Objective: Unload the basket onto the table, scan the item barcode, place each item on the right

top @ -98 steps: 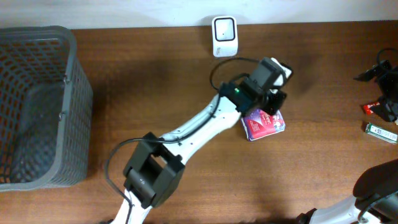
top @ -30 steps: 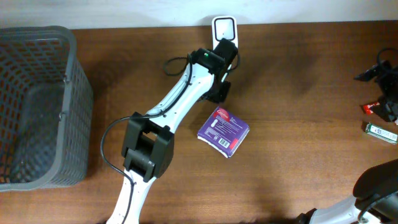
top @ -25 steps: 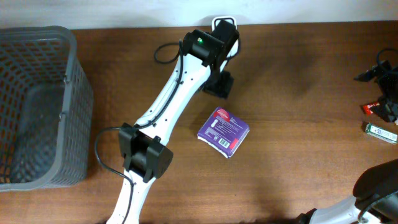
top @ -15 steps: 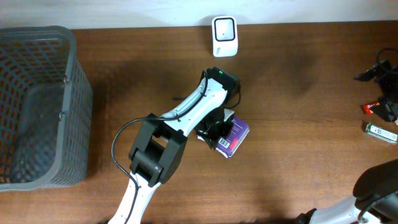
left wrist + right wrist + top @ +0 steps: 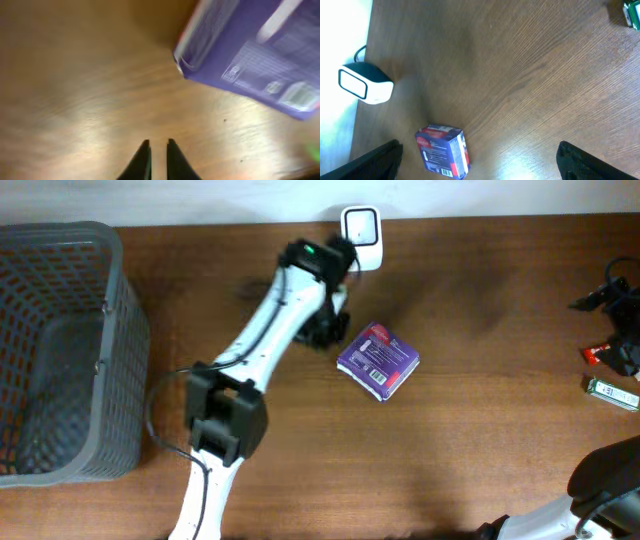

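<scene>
The right gripper hangs wide open and empty above the table. The box lies flat mid-table, printed face up, and nothing holds it. Just left of it, the left gripper points down at bare wood, its jaws nearly together on nothing. Beyond, the scanner stands at the far edge.

- Bright, even light from above in the overhead view, throwing soft, faint shadows onto the worktop beside the left arm.
- Heavy motion blur in the left wrist view, smearing the purple box and softening the left pincer.
- Pale glare across the wood grain there.
- Crisp in the right wrist view, apart from a blown-out white wall at the left edge.
</scene>
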Available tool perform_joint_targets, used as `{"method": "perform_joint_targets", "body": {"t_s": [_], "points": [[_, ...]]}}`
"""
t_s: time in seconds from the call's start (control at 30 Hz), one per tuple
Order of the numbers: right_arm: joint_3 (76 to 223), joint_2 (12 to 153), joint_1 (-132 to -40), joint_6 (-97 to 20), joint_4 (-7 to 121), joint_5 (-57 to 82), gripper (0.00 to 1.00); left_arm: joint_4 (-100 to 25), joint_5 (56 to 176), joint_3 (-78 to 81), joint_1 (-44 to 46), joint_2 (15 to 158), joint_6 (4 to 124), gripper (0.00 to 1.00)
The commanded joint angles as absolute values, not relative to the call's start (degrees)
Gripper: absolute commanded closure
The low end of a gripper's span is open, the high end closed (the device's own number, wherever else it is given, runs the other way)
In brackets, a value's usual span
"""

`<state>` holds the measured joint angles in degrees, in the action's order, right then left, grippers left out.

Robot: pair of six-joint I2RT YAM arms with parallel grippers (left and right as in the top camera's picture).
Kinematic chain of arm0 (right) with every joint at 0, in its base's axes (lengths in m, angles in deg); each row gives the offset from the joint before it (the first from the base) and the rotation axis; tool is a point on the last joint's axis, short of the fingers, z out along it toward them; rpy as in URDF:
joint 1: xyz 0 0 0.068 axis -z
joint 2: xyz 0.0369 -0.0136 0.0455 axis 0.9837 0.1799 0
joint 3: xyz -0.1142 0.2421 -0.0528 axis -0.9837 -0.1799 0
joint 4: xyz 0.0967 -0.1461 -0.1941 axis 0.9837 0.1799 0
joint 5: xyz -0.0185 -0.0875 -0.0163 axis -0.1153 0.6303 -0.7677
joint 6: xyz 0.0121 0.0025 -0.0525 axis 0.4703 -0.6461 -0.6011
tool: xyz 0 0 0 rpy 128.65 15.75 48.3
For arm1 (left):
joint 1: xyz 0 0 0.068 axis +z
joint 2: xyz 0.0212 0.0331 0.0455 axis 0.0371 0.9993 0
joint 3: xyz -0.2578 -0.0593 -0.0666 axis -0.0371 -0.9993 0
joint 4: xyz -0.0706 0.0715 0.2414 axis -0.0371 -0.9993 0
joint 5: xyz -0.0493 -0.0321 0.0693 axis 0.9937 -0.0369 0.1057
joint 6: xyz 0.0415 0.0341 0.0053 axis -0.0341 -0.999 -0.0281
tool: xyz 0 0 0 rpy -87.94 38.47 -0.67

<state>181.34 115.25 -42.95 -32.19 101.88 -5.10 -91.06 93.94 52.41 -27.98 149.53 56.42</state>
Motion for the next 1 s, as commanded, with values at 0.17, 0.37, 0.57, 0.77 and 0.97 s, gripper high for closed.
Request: {"method": "perform_joint_targets", "body": {"t_s": [0.17,0.37,0.57,0.77,0.97], "points": [[181.65,115.14,-43.26,-32.78,101.80,-4.53,0.02,-88.11,93.05,59.12,-17.84,149.07,56.79,0.01],[181.65,115.14,-43.28,-26.84,97.97,-7.48,0.02,-87.20,93.05,54.59,-17.30,149.09,56.97,0.01],[180.99,122.57,-68.57,-54.20,92.38,4.02,0.02,-85.71,93.05,54.59,-18.06,149.61,56.97,0.01],[180.93,132.32,-81.94,-56.89,88.27,4.43,0.10,-86.34,93.02,54.59,-18.00,149.61,56.94,0.01],[177.85,140.71,-82.16,-70.33,93.56,-6.25,0.22,-86.69,92.98,54.59,-18.00,149.61,56.92,0.01]]}}
